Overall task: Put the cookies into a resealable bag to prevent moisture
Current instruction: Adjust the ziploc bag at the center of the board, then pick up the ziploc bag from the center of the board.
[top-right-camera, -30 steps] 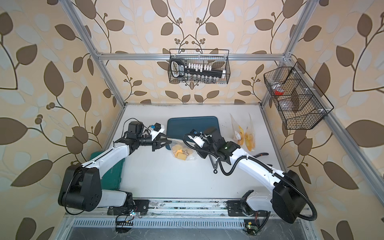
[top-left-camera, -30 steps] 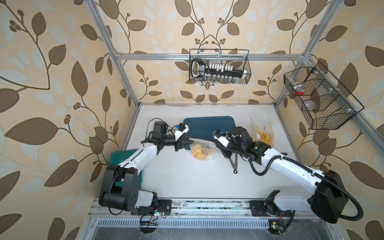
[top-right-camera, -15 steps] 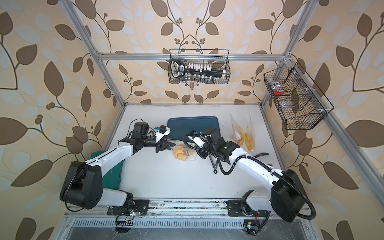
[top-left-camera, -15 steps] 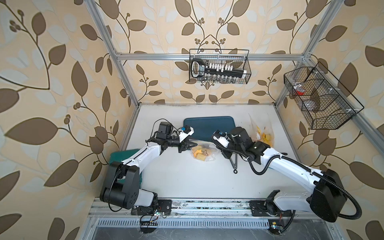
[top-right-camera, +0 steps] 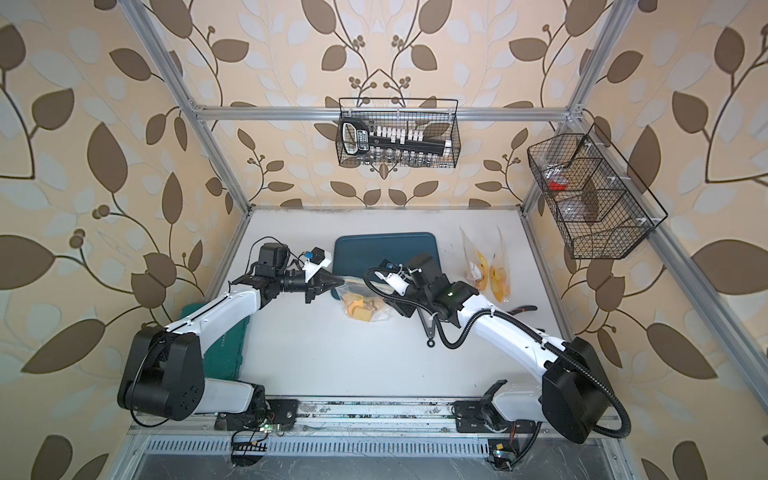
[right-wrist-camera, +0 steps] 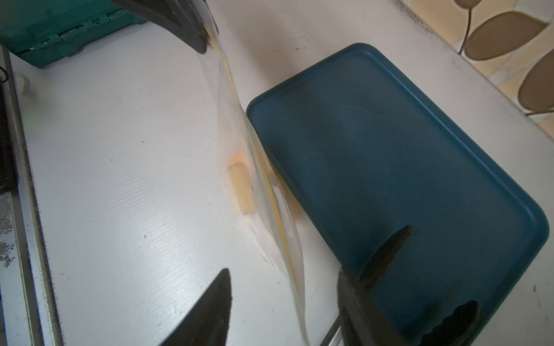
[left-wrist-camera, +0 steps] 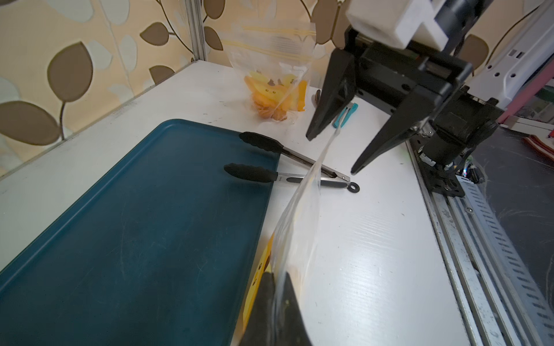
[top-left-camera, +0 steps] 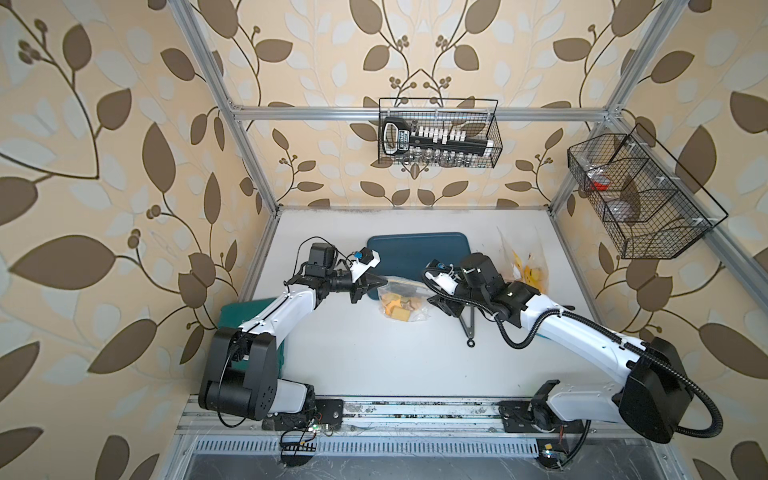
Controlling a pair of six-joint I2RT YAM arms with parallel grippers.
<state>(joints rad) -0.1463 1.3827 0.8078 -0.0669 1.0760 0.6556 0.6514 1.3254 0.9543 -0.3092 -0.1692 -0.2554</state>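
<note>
A clear resealable bag [top-left-camera: 405, 305] [top-right-camera: 365, 309] lies at the front edge of the blue tray, with the orange and brown cookies [top-left-camera: 395, 311] [top-right-camera: 358, 312] inside it. My left gripper [top-left-camera: 380, 280] [left-wrist-camera: 275, 299] is shut on one end of the bag's top edge [left-wrist-camera: 299, 221]. The top edge stretches across to my right gripper [top-left-camera: 432, 296] [right-wrist-camera: 283, 275], which is open with the strip passing between its fingers [right-wrist-camera: 221, 296], touching neither. One pale cookie [right-wrist-camera: 239, 185] shows through the plastic in the right wrist view.
A blue tray [top-left-camera: 417, 249] [left-wrist-camera: 135, 224] lies behind the bag. Black-tipped metal tongs [top-left-camera: 469, 324] [left-wrist-camera: 287, 167] lie under my right arm. Spare printed bags [top-left-camera: 528, 266] [left-wrist-camera: 269, 60] stand at the right. A green box [top-left-camera: 232, 320] [right-wrist-camera: 60, 27] is beside the left arm.
My left gripper shut on the bag's top edge. My right gripper, shut before, opened and let the edge go.
</note>
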